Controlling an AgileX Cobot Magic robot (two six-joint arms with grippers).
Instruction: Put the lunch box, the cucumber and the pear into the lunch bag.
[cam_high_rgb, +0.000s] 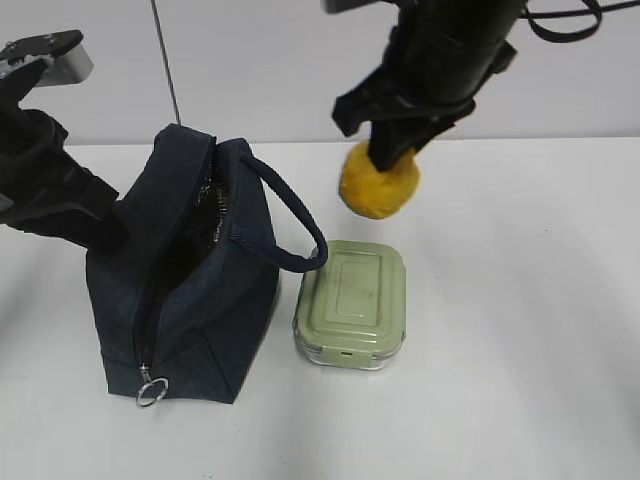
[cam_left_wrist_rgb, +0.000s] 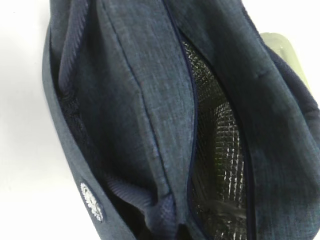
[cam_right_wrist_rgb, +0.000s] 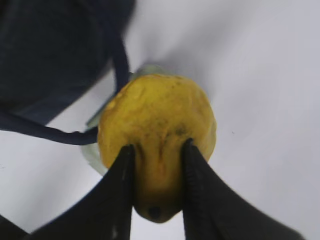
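Right hand (cam_right_wrist_rgb: 157, 155) gripping pear (cam_right_wrist_rgb: 157, 125) aloft, left hand pinching lunch bag's edge; lunch bag (cam_high_rgb: 190, 290) unzipped

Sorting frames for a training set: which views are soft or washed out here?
Right wrist view: pear fairly sharp, lunch bag behind blurred. Left wrist view: tabletop blown out white, foil lining glinting. Exterior view: evenly lit, soft shadows under the lunch box.
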